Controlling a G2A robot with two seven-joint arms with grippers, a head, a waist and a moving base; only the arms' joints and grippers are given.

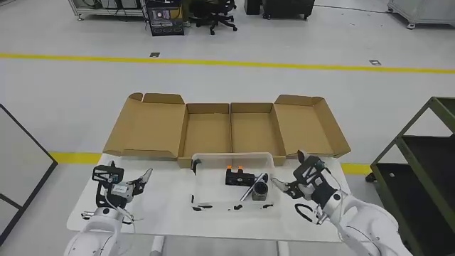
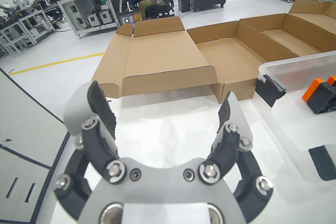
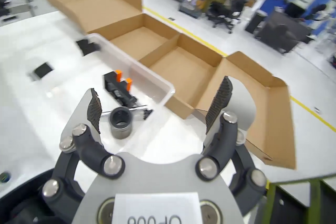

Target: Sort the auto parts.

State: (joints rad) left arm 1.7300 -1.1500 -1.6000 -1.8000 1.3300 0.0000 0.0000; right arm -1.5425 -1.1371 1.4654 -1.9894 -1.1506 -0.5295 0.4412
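The left pincer (image 2: 162,91) and right pincer (image 3: 158,88) are spread, empty. The grey sleeve (image 1: 260,189), in the clear tray (image 1: 213,158) at nine o'clock from the right pincer, is judged rigid, smooth and light, and is best gripped across its wall.

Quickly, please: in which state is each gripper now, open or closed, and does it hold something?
Left gripper: open, holding nothing.
Right gripper: open, holding nothing.

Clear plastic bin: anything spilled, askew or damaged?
Nothing stands out. The clear plastic bin sits square before the brown cardboard boxes. The black part with orange tabs, grey cylindrical sleeve and thin metal rod sit together inside it. No spill or damage visible.
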